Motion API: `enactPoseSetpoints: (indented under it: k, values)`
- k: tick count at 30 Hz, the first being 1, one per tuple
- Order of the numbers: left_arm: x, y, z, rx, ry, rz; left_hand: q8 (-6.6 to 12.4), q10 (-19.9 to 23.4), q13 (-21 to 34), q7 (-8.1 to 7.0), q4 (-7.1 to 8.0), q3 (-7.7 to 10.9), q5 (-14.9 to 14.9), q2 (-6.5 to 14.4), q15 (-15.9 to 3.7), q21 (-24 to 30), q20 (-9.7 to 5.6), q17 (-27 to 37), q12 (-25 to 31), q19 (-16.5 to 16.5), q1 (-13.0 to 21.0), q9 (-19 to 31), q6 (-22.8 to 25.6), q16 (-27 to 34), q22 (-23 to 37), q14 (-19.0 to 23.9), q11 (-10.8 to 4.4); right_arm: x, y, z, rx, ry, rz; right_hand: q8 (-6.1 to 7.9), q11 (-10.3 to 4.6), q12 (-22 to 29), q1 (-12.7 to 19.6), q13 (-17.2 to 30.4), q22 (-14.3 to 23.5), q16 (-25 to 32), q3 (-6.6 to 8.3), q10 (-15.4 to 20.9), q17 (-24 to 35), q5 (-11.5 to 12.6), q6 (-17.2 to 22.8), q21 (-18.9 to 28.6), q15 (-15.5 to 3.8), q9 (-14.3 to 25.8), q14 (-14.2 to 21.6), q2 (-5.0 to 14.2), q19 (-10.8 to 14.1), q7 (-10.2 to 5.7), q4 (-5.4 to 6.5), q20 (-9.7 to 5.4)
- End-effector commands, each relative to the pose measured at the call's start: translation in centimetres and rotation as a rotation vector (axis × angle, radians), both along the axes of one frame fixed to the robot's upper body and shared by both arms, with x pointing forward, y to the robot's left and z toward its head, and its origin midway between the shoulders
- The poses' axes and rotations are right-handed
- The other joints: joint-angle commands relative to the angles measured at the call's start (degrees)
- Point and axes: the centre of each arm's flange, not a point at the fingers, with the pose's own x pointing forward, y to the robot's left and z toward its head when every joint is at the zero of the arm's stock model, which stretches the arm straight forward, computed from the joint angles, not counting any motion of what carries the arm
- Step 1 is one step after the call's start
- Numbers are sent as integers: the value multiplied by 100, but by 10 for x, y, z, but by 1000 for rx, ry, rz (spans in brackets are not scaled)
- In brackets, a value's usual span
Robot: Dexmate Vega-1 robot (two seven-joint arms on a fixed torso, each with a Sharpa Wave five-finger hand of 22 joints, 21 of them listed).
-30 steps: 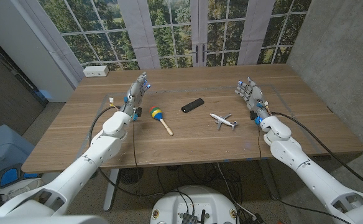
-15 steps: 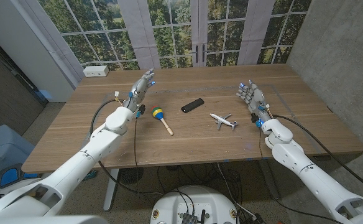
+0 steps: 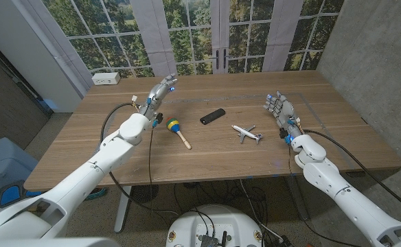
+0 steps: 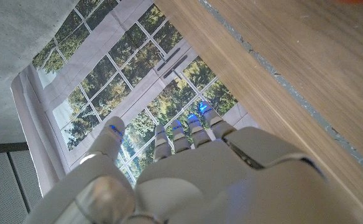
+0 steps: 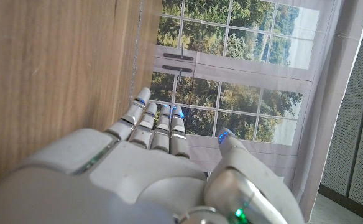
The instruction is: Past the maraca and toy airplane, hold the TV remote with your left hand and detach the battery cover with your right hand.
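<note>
Our left hand [image 3: 158, 95] has its fingers [image 3: 169, 82] spread and holds nothing; over the last second it has lifted and reached toward the upper middle of the head view, its fingertips now pointing at the far side of the table [image 3: 84, 147], while the arm behind it has swung inward. Our right hand [image 3: 281, 110] also has its fingers apart and empty, and it has drifted slightly down and to the right in the frame, near the table's right side. Between the two hands, the TV remote [image 3: 213, 116] lies untouched just above the frame's centre, with the maraca [image 3: 178, 131] to its lower left and the toy airplane [image 3: 246, 132] to its lower right, both nearer to us. We judge that the left hand is only beginning its approach: it sits well to the left of the remote, so the hold is not yet made and the battery cover, which we cannot make out, remains on.
</note>
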Motion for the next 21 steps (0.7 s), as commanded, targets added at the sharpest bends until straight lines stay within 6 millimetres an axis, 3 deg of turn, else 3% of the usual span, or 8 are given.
enactPoseSetpoints:
  k: [1, 21]
  values:
    - [-7, -12, 10, 133, -43, 103, 34, 76, 11, 1, -98, 6, -10, -68, -150, -1, 35, 13, 44, 125, 65, 27, 95, 31, 15, 155, -42, -9, -1, -4, 5, -10, -13, 59, 3, 61, 4, -4, 14, 30, 27, 54, -2, -5, 69, -19, 13, 33, 33, 43, 79, 8, -50, 47]
    - [-4, -35, 23, 300, -53, 184, 30, 153, 22, 36, -239, 19, -8, -200, -249, -31, 118, 28, 6, 316, 245, 36, 191, 69, 18, 564, -162, -16, -3, -10, 30, -18, -38, 50, 20, 73, 29, -30, 21, 71, 46, 119, -19, -42, 103, -95, 71, 37, 97, 50, 113, 24, -144, 130]
